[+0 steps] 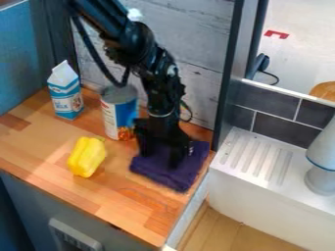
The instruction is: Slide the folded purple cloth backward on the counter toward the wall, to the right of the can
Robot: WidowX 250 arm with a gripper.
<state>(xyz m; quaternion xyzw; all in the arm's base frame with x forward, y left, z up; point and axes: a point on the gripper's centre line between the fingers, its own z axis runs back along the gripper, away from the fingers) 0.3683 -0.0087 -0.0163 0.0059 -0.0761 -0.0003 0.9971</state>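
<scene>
With its fingers spread, the black gripper [160, 159] is down at the folded purple cloth [186, 172] on the right end of the wooden counter [124, 198], apparently neither pinched nor lifted yet, right of the can [118, 113] and yellow pepper [86, 157].

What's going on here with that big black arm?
A robot arm hangs over a wooden counter, its gripper down at a folded purple cloth, fingers apart. I can't tell whether it has hold of the cloth. Nearby stand a can and a milk carton, with a yellow pepper lying in front.
</scene>
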